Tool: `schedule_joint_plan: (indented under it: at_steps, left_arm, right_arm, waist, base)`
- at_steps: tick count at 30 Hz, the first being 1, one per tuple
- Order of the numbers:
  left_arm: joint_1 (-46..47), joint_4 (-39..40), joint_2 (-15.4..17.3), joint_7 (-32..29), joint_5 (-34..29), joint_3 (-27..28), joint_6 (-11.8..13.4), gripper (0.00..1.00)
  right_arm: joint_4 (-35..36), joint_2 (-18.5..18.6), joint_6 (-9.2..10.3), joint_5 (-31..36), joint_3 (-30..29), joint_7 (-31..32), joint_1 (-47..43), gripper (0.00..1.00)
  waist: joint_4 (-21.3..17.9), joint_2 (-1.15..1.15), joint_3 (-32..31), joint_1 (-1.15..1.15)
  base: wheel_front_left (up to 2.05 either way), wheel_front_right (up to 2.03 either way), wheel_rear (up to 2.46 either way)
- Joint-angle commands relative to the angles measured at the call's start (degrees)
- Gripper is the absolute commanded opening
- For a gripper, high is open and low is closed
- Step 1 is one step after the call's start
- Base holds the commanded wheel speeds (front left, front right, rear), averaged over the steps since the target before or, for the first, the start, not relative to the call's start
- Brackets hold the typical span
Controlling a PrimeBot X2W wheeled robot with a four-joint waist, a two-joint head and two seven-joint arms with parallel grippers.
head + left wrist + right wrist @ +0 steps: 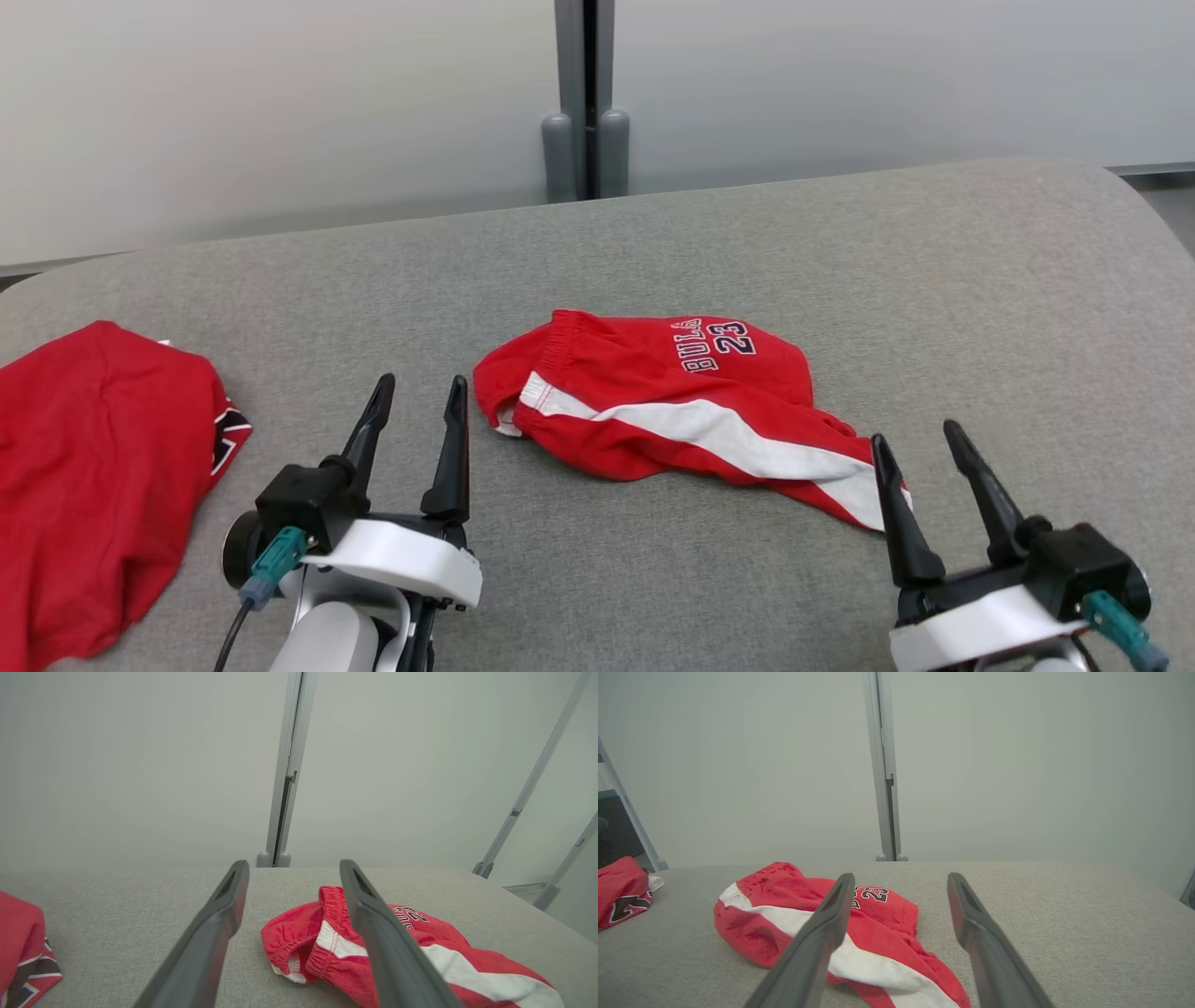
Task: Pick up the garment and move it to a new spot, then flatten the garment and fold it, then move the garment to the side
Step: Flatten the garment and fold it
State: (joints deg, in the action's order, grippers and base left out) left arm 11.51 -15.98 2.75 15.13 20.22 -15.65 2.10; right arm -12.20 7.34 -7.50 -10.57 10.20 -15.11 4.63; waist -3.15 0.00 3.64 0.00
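Observation:
The garment [672,401] is a pair of red shorts with a white side stripe and "BULLS 23" print, lying crumpled in the middle of the grey padded surface [840,261]. It also lies ahead in the left wrist view as red shorts [420,947] and in the right wrist view as red shorts [808,914]. My left gripper [420,385] hovers open just left of the waistband, holding nothing. Open and empty too, my right gripper [917,431] stands at the shorts' lower right end, its left finger over the leg hem.
A second red garment [84,467] with a black and white print lies at the surface's left edge. Behind the surface stands a pale wall with a grey vertical post [585,103]. Bare grey padding stretches to the right and back.

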Motion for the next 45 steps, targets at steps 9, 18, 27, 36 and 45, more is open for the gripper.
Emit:
schedule_joint_plan:
  at_steps: [9, 18, 27, 36, 45]
  left_arm:
    - [-0.1, -3.8, 0.4, 0.0, -1.3, 1.7, -1.8, 1.0]
    - [9.7, -13.6, 2.6, -7.0, -4.5, -4.1, -6.0, 1.0]
    - [13.8, -19.0, 3.1, -9.0, -5.4, -5.8, -6.4, 1.0]
    - [15.8, -23.0, 3.0, -7.8, -4.0, -6.1, -7.0, 0.0]
    - [16.1, -24.1, 2.8, -5.1, -2.8, -6.4, -7.7, 0.0]
  right_arm:
    - [2.5, -2.9, 0.02, 1.9, -0.5, -0.1, -3.1, 1.0]
    - [2.6, -3.4, 0.02, 2.6, -0.7, -0.1, -1.7, 1.0]
    - [2.9, -3.6, 0.02, 3.1, 0.4, -0.1, -0.5, 1.0]
    - [2.8, -3.7, 0.02, 3.2, -0.4, -0.1, -0.5, 1.0]
    - [1.5, -3.8, 0.02, 3.4, -0.5, -0.1, -0.8, 1.0]
  waist:
    - [-2.7, 0.0, 0.7, 0.0]
    - [-4.9, 0.0, 4.2, 0.0]
    - [-6.7, 0.0, 5.7, 0.0]
    - [-7.2, 0.0, 6.1, 0.0]
    - [-6.5, 0.0, 5.7, 0.0]
  base:
    - [0.0, 0.0, 0.0]
    - [0.0, 0.0, 0.0]
    - [0.0, 0.0, 0.0]
    - [0.0, 0.0, 0.0]
    - [0.0, 0.0, 0.0]
